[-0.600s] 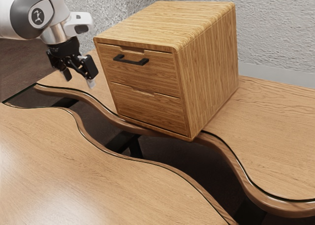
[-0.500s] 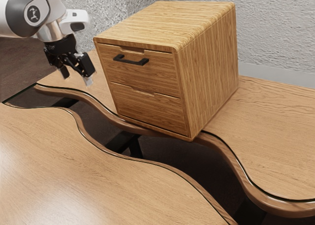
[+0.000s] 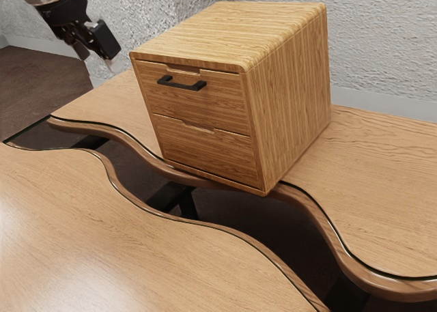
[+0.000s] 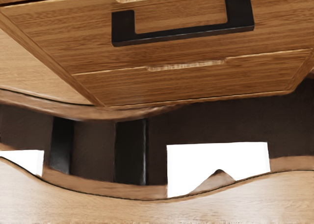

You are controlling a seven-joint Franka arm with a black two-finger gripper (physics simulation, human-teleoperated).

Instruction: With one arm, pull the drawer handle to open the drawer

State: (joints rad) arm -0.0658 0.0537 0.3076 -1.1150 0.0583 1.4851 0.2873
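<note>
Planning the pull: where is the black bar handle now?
The black bar handle sits on the upper drawer front of the wooden cabinet, left of centre in the exterior view; the black gripper hangs apart, up-left.

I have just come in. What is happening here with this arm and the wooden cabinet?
A robot arm is meant to pull open the top drawer of the wooden cabinet that stands on the table. Its hand hangs in the air, open and empty, toward the exterior view's upper left, apart from the cabinet. The black handle is not yet touched, and the drawer looks shut, flush with the cabinet's front.
</note>
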